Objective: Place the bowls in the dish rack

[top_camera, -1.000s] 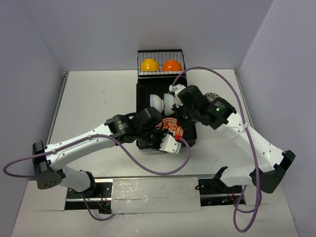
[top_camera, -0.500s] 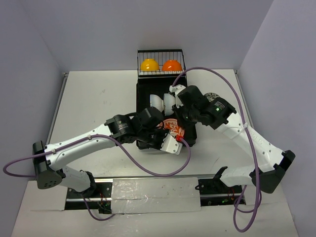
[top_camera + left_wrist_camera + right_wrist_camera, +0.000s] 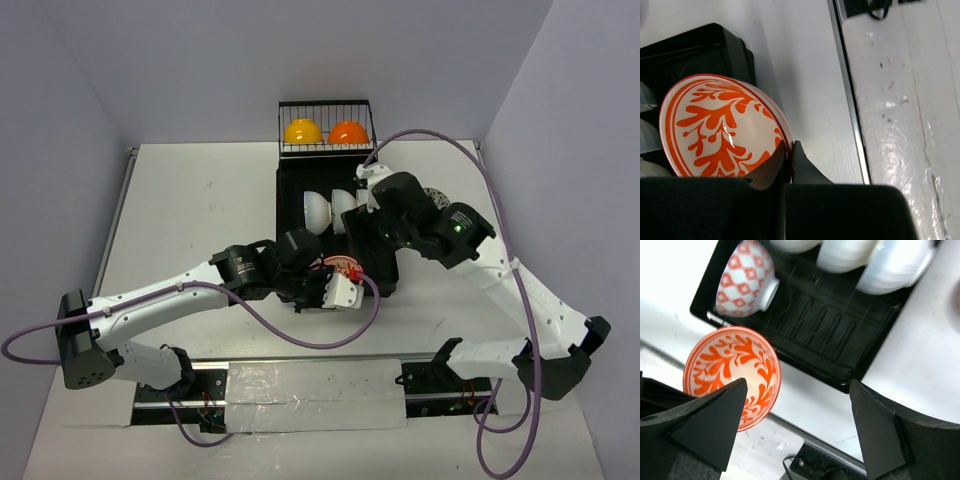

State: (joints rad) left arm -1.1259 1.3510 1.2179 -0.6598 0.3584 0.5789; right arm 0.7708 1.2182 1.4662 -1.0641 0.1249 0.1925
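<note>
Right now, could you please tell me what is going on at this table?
The left end effector is shut on the rim of a red-patterned bowl, holding it at the near edge of the dish rack. The right end effector hangs open above the rack, holding nothing. Several white bowls and another patterned bowl already stand in the rack. A yellow bowl and an orange bowl sit in its wire basket.

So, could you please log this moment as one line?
left gripper: shut on patterned bowl | right gripper: open | dish rack: partly loaded
</note>
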